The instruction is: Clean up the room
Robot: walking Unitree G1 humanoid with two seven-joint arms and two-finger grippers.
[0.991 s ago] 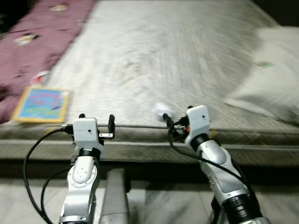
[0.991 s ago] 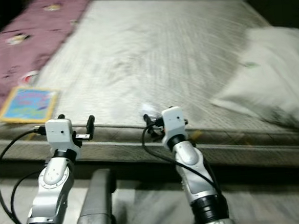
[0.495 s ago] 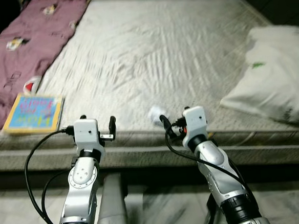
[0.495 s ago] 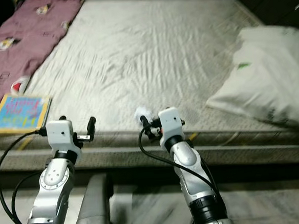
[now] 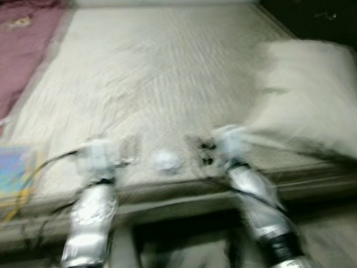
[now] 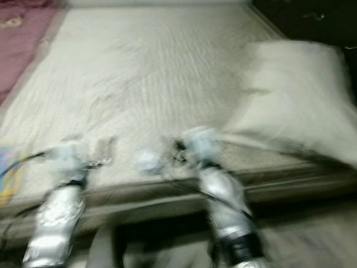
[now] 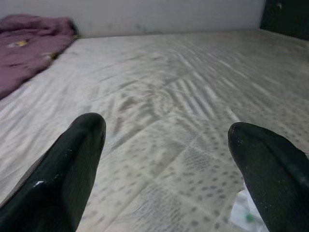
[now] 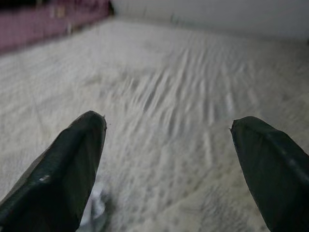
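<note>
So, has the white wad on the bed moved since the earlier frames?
No: the white wad still lies at the front of the bed, between book and pillow; the camera shifted.

Motion blur smears both head views, so the small white lump (image 5: 167,161) near the bed's (image 5: 161,67) front edge cannot be identified. The colourful flat thing (image 5: 3,171) left of it is cut off by the edge.

A wide bed (image 5: 161,67) with a pale, wrinkled, patterned mattress lies before me. Behind it runs a white wall (image 7: 159,14); a dark cabinet (image 6: 317,8) stands on the right.
</note>
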